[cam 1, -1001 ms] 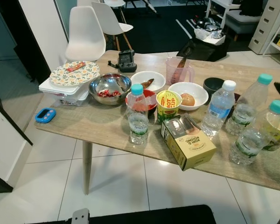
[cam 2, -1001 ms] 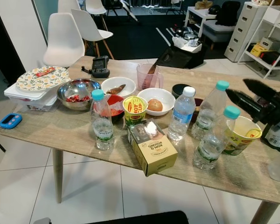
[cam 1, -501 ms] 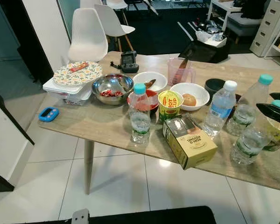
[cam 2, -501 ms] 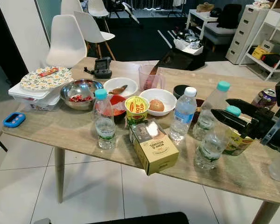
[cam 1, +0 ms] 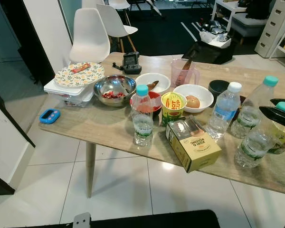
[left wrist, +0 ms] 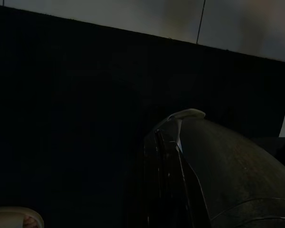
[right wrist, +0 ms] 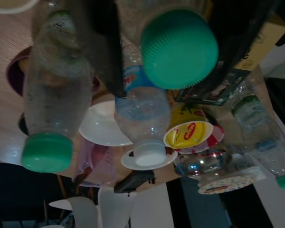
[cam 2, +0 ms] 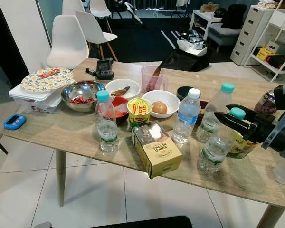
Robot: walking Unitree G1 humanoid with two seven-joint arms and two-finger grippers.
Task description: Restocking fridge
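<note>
Several water bottles stand on the wooden table. One with a teal cap is at front left, and a white-capped one is mid-table. Another teal-capped one stands behind the near right bottle. My right gripper reaches in from the right at cap height, open. The near right bottle's teal cap sits between the fingers with a gap on both sides. A yellow coffee box lies near the front edge. The left wrist view is dark, with the left arm hanging idle.
A cup noodle, bowls with food, a steel bowl, a pink jug and a lidded container crowd the table. A second noodle cup and a can stand by my right arm. White chairs are behind.
My right gripper has dropped and moved left until its fingers straddle the near right bottle's cap. In the last half second it hardly moved. The camera shifted slightly.
</note>
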